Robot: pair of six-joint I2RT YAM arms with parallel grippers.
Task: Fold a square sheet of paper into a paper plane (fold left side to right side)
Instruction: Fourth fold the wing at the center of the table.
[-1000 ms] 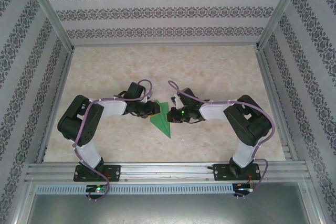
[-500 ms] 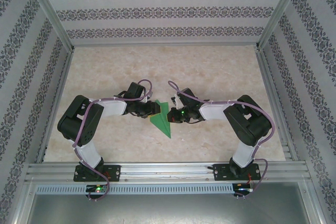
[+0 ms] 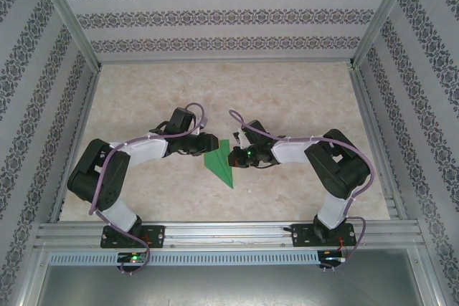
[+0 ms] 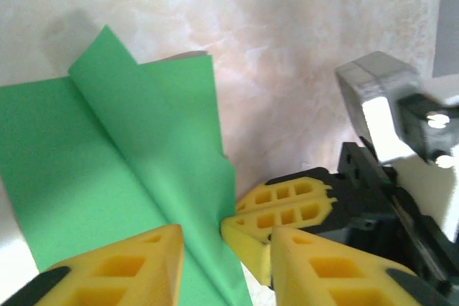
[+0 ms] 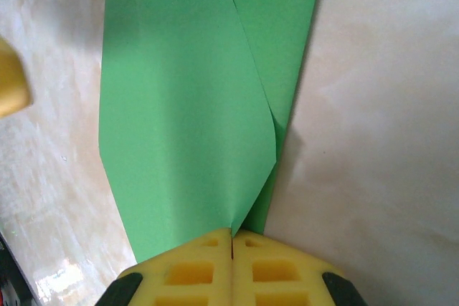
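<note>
Right tool (image 5: 231, 238) pinched tight on the green paper plane (image 5: 186, 105) mid-way across the tabletop (image 3: 287, 91), left tool (image 4: 226, 238) part-open, raised above it.

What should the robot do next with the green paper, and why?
Probably close the left gripper on the folded green paper. Its jaws stand apart above the paper with nothing between them, and the right gripper is already shut on the paper close by, holding it steady.

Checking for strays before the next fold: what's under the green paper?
The paper rests on the marbled table, folded in overlapping layers. Whatever is beneath those layers is covered.
</note>
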